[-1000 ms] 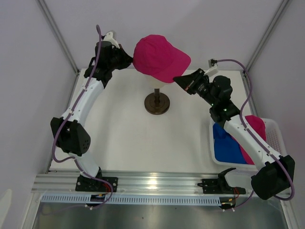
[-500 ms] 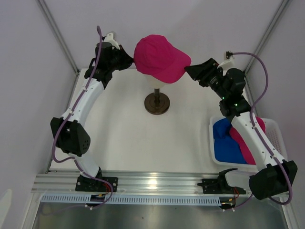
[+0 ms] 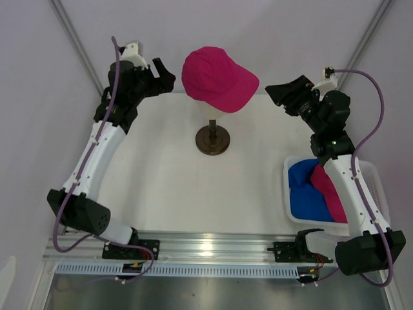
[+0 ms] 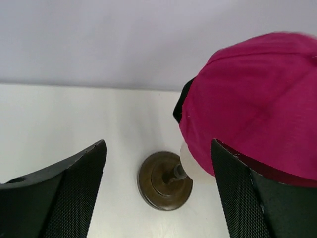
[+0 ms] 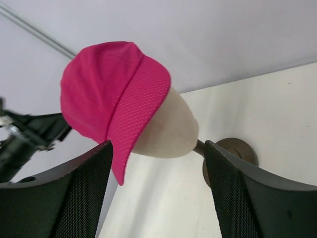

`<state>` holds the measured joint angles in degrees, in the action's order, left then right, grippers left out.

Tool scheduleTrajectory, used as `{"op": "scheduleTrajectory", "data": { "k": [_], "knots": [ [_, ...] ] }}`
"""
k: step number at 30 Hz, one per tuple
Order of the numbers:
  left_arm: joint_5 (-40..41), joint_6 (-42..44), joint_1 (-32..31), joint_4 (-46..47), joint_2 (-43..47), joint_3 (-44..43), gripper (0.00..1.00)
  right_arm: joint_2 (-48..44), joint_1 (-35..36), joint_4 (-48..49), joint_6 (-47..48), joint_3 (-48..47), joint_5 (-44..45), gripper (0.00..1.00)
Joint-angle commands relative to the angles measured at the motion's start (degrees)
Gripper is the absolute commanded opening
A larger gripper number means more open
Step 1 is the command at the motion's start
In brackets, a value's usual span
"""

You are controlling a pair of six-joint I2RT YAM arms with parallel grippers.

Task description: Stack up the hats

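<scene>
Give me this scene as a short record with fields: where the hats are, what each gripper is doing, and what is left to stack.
Display: magenta-pink fabric baseball cap sits on the cream mannequin head, which stands on a dark round stand
Basket: white mesh basket at the right, holding a royal blue cap and a magenta-pink fabric piece
Left gripper: open, at the mounted cap's rear, not touching
Right gripper: open, off the brim side, not touching
Held: nothing
Stacking: one cap on the head; basket items not yet added
</scene>
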<state>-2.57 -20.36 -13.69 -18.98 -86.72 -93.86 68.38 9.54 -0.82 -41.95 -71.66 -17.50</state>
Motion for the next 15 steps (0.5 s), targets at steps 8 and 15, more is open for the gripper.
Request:
{"op": "scheduleTrajectory", "data": {
  "k": [8, 15],
  "knots": [
    [5.6, 5.4, 0.2, 3.6, 18.0, 12.0, 1.0, -8.1, -14.5, -23.2, 9.2, -2.3, 9.0, 0.84],
    [4.5, 4.6, 0.2, -1.8, 24.5, 15.9, 1.0, -15.7, -23.4, -47.1, 16.0, -0.2, 32.6, 0.97]
  ]
}}
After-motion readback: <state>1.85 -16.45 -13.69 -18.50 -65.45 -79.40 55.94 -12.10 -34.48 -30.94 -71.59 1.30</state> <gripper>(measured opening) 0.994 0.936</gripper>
